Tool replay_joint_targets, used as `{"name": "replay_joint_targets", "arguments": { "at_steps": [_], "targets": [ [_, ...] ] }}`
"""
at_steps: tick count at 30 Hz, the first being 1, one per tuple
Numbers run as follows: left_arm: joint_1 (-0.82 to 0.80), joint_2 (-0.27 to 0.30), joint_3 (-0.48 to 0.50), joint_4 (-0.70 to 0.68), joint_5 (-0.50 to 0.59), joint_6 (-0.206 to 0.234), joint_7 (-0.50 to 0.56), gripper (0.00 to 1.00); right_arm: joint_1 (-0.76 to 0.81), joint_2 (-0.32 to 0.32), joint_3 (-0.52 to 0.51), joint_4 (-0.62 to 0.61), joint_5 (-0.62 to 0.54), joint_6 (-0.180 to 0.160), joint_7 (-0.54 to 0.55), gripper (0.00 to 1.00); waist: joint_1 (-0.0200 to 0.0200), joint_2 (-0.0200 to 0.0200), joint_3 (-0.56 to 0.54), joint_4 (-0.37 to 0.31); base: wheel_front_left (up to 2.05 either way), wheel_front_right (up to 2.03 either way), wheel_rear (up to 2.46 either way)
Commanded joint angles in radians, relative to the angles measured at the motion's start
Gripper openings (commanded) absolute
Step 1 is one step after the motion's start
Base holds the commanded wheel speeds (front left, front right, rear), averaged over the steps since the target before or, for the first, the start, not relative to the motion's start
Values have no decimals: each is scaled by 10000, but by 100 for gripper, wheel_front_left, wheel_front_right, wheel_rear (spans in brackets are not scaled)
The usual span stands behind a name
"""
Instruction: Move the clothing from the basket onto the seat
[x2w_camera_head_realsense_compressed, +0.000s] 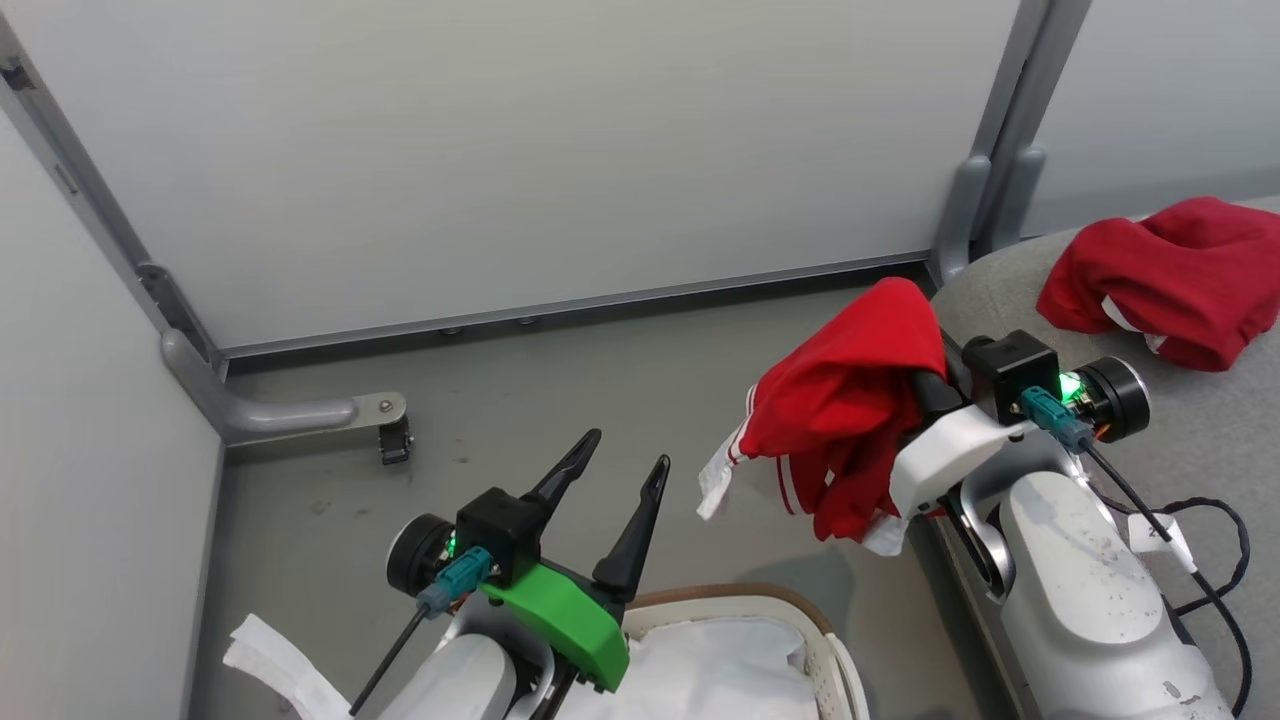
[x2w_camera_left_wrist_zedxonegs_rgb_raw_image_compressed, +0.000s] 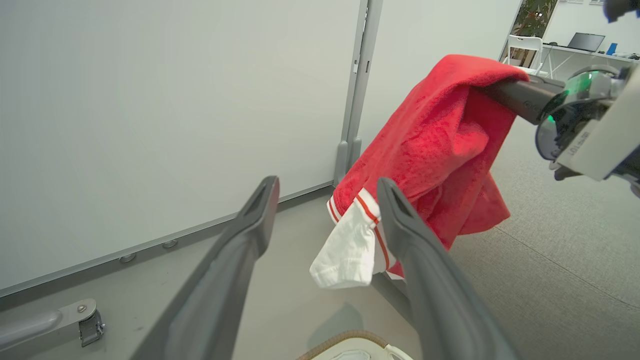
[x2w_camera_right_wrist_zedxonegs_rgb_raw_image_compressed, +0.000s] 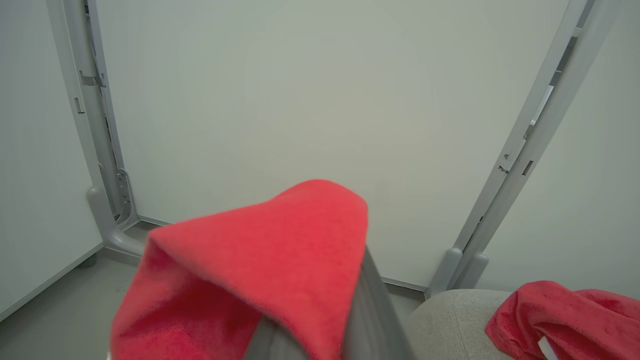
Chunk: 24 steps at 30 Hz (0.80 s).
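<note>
Carrying a red jersey (x2w_camera_head_realsense_compressed: 850, 400) to the seat (x2w_camera_head_realsense_compressed: 1220, 440).
Its right gripper (x2w_camera_head_realsense_compressed: 925, 382) pinched it; next it probably had to move right and let go.

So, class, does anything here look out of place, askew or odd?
A white cloth strip hangs from the left arm. One red garment hangs bunched from the right gripper, beside the seat rather than on it.

Basket (x2w_camera_head_realsense_compressed: 750, 592) on floor (x2w_camera_head_realsense_compressed: 560, 400), seat (x2w_camera_head_realsense_compressed: 1205, 425) right of it; garment (x2w_camera_head_realsense_compressed: 1180, 270) on seat, second garment (x2w_camera_head_realsense_compressed: 850, 420) hanging between basket and seat.
</note>
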Motion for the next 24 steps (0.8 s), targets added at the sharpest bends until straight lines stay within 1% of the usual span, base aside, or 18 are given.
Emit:
{"name": "replay_joint_targets", "arguments": {
  "at_steps": [1,6,10,14,19,24],
  "targets": [
    [163,-17,84,-40,171,-58,-30,100,13,-45,1,-59,-78,-11,-21,0,0,0,142,-496,0,0,0],
    [308,-215,350,-152,353,-130,-18,100,-98,-148,24,-148,-151,-12,-21,0,0,0,512,-1550,0,0,0],
    [81,-336,450,-241,601,-174,-18,100,-251,-247,-57,-261,-155,-12,-21,0,0,0,1008,-2386,0,0,0],
    [-184,-393,554,-251,818,-214,-18,100,-332,-291,-188,-369,-133,-12,-21,0,0,0,1426,-3083,0,0,0],
    [-422,-410,637,-167,967,-233,-19,100,-342,-281,-364,-525,-101,-12,-21,0,0,0,1775,-3698,0,0,0],
    [-535,-377,653,-95,1110,-248,-19,100,-295,-217,-497,-665,-74,-11,-21,0,0,0,1981,-4025,0,0,0]
  ]
}}
